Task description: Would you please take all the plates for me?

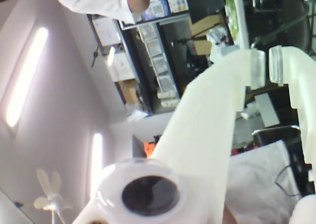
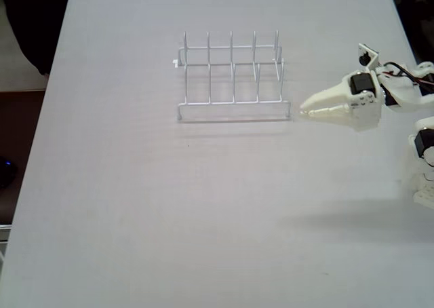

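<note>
No plates show in either view. My white gripper (image 2: 303,108) hovers at the right side of the table in the fixed view, pointing left, its tip just right of the wire rack's right end. It looks shut with nothing between the fingers. The wrist view looks out into the room rather than at the table. There the gripper (image 1: 267,66) has its two clear-padded fingertips almost touching, a thin sliver of gap between them and nothing held.
A white wire rack (image 2: 230,77) stands with bare slots at the back middle of the grey table (image 2: 169,220). The arm's base (image 2: 424,152) sits at the right edge. In the wrist view a person's white sleeve (image 1: 98,2) and room shelves (image 1: 153,51) appear.
</note>
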Motion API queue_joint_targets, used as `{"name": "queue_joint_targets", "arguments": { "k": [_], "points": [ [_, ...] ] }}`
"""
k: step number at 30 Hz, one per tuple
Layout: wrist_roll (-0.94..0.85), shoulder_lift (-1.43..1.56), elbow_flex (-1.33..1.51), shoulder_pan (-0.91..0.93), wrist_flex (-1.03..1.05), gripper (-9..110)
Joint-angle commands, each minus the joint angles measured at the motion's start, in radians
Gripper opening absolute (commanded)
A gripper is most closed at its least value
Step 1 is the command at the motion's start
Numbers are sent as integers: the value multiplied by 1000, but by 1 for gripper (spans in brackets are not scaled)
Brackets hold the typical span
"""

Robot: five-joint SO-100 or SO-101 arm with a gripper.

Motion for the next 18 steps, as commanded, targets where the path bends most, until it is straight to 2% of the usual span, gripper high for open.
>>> {"name": "queue_joint_targets", "arguments": {
  "k": [1, 13, 18],
  "points": [
    [-25, 160, 86, -8, -18, 0],
    [18, 376, 368, -2, 5, 0],
    [23, 379, 437, 14, 5, 0]
  ]
}}
